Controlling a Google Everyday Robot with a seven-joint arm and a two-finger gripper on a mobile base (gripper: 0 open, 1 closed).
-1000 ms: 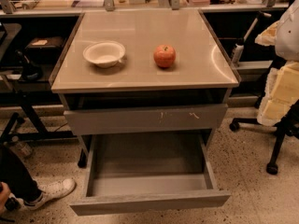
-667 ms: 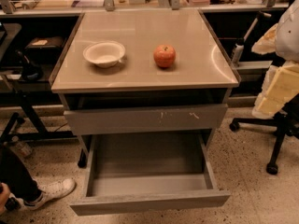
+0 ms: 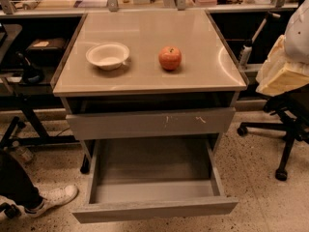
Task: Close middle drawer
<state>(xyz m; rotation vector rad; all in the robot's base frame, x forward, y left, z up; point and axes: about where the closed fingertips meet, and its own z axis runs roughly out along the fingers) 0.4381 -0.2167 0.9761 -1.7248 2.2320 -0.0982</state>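
The middle drawer (image 3: 153,209) is pulled far out of the grey cabinet, low in the view. Its plain flat front faces me and its grey box interior holds nothing. Above it, the taller drawer front with small white scratches (image 3: 149,123) stands slightly out from the cabinet. My gripper (image 3: 282,74) shows as a white and cream shape at the right edge, level with the cabinet top. It is well to the right of the drawer and apart from it.
A white bowl (image 3: 107,55) and a red apple (image 3: 170,58) sit on the cabinet top (image 3: 145,79). A black office chair (image 3: 287,124) stands at the right. A person's leg and white shoe (image 3: 50,199) are at the lower left. A dark desk frame (image 3: 24,124) is at the left.
The white and cream gripper shape at the right edge has shifted slightly. The middle drawer has not moved.
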